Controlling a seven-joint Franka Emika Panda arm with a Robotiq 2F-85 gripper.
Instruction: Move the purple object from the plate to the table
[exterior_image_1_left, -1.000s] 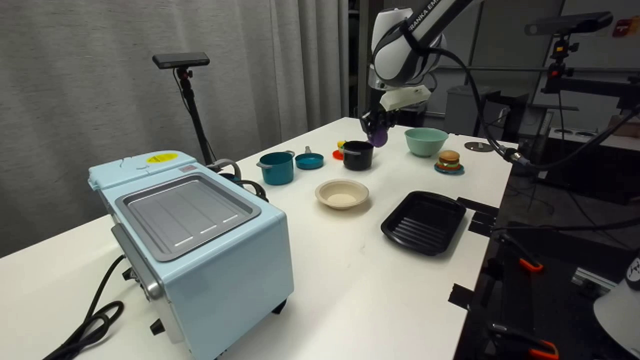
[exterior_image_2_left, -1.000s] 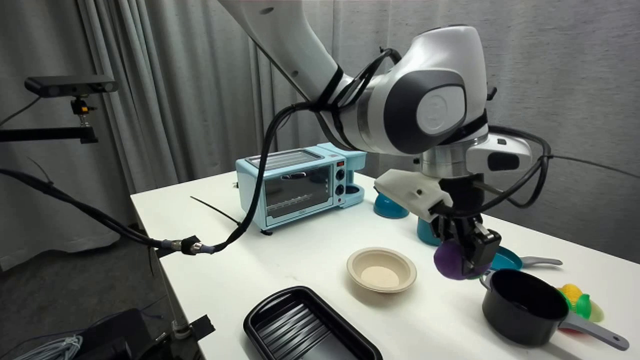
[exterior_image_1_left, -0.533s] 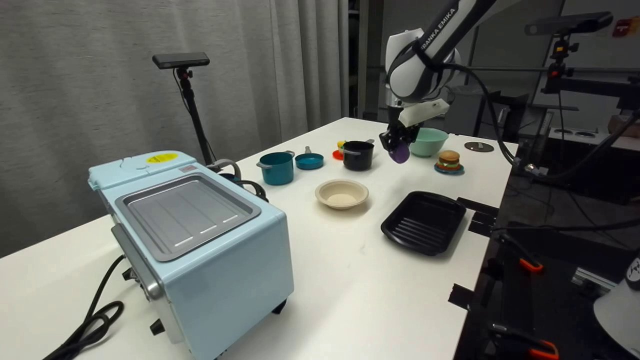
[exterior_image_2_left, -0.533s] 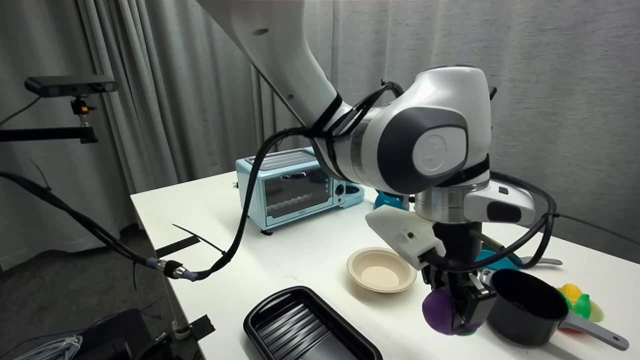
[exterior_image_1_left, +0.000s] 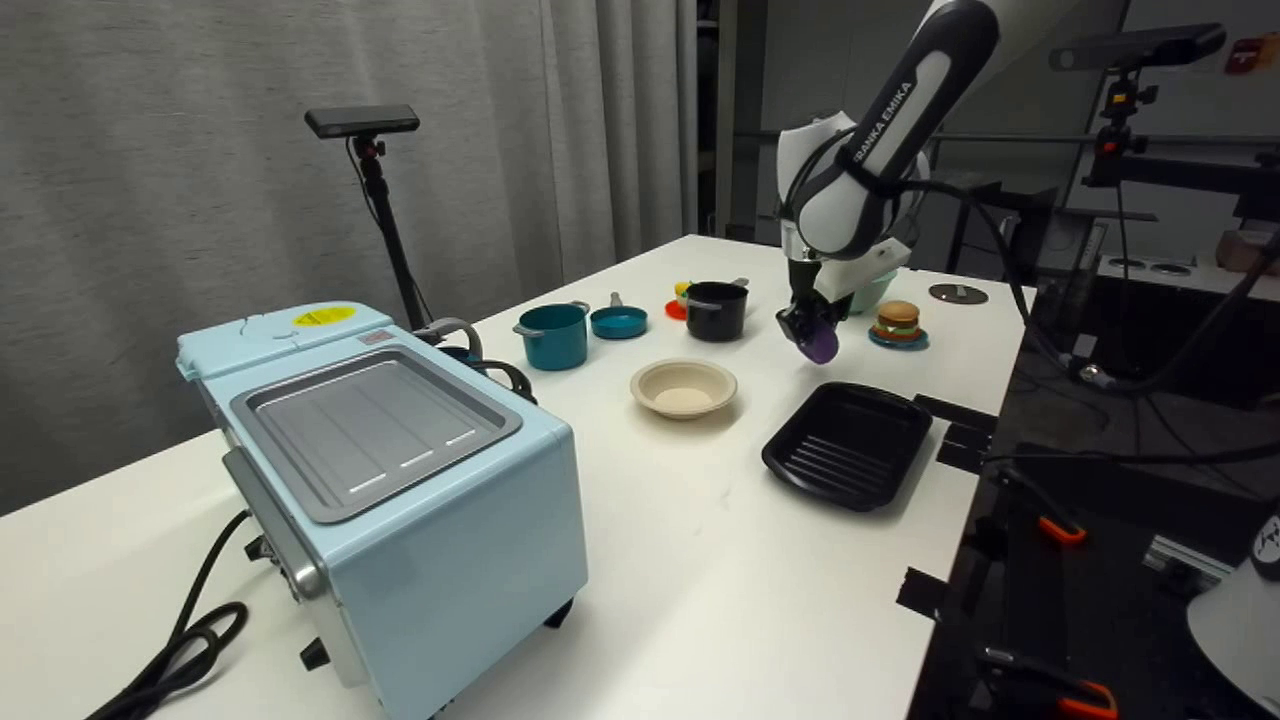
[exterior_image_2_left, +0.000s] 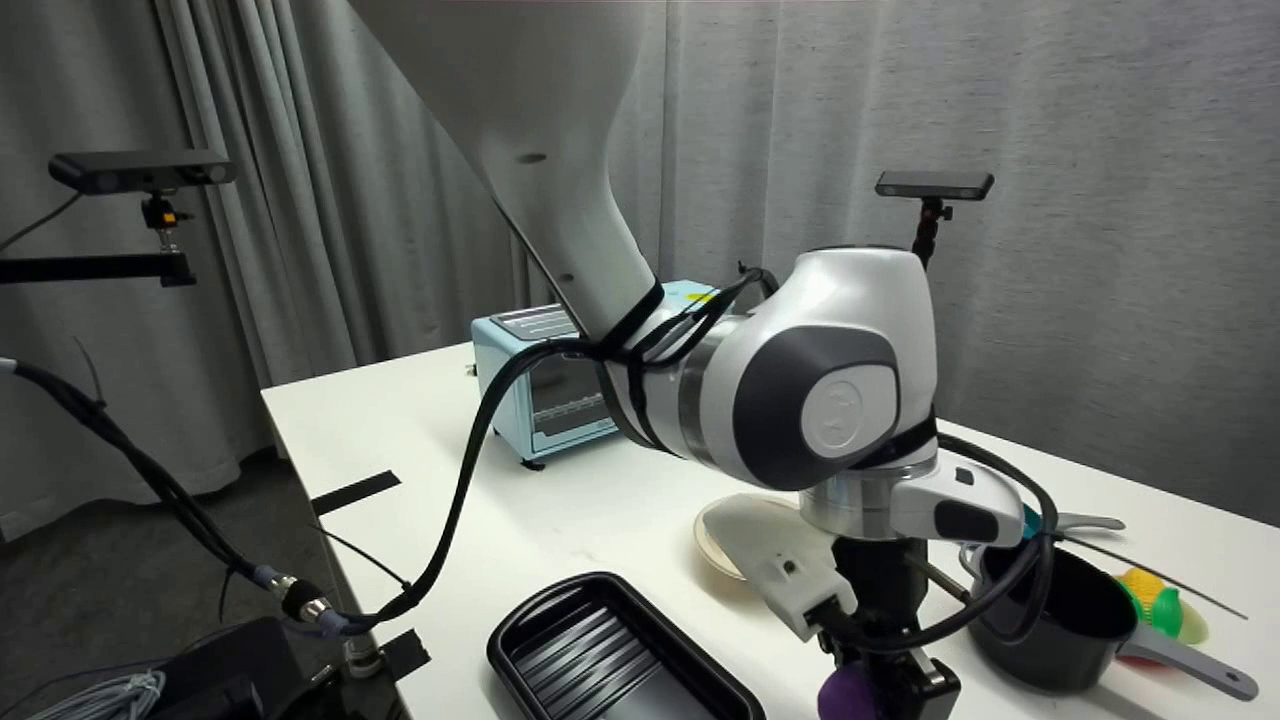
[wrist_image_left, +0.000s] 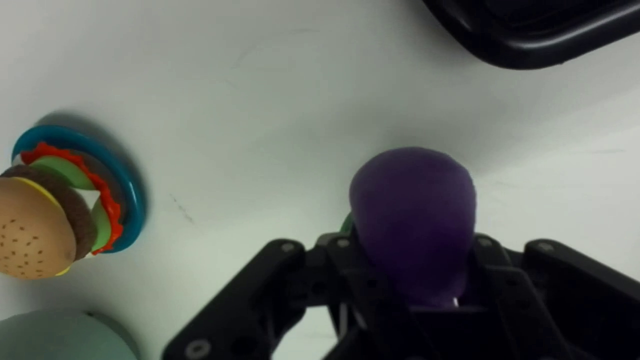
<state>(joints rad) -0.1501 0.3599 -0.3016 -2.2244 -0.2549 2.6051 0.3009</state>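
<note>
The gripper (wrist_image_left: 411, 245) is clamped on the purple object (wrist_image_left: 412, 200), black fingers (wrist_image_left: 346, 257) pressed to both sides, over the white table (exterior_image_1_left: 690, 560); whether the object touches the tabletop cannot be told. In an exterior view it sits nearer the long edge marked with black tape (exterior_image_1_left: 966, 445) than the edge along the curtain (exterior_image_1_left: 480, 200). There the beige plate (exterior_image_1_left: 684, 400) shows whole, roughly midway between those edges, while in an exterior view the arm (exterior_image_2_left: 840, 405) covers part of it. A round lid (exterior_image_1_left: 957, 293) near the far corner of the taped edge appears only in an exterior view, as does a dark glass oven door (exterior_image_2_left: 565, 400). The wrist view alone reveals a sliver of green (wrist_image_left: 346, 223) beside the purple and dark specks on the bun (wrist_image_left: 30, 235). The object is matte and rounded, the plate shallow, the black tray (exterior_image_2_left: 610, 650) glossy and ridged, the curtain slubby.
</note>
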